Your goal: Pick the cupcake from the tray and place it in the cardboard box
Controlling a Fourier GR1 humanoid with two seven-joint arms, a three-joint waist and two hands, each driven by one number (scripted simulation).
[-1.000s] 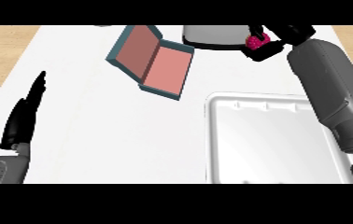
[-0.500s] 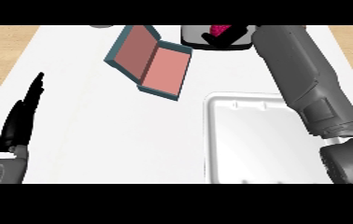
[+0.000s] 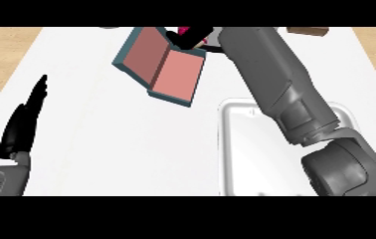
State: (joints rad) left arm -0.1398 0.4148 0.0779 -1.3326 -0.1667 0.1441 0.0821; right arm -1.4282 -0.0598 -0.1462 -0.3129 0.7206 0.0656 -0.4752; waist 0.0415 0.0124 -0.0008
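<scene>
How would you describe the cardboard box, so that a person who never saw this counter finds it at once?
Look at the far middle of the white counter, up and left of the white tray. The cardboard box lies there open, with teal outer walls and a pinkish-red inside. Nothing else here has that colour.

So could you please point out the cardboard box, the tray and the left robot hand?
cardboard box point(image 3: 176, 74): head view, pink inner floor.
tray point(image 3: 236, 148): head view, bare white floor.
left robot hand point(image 3: 22, 126): head view, black fingers.
</scene>
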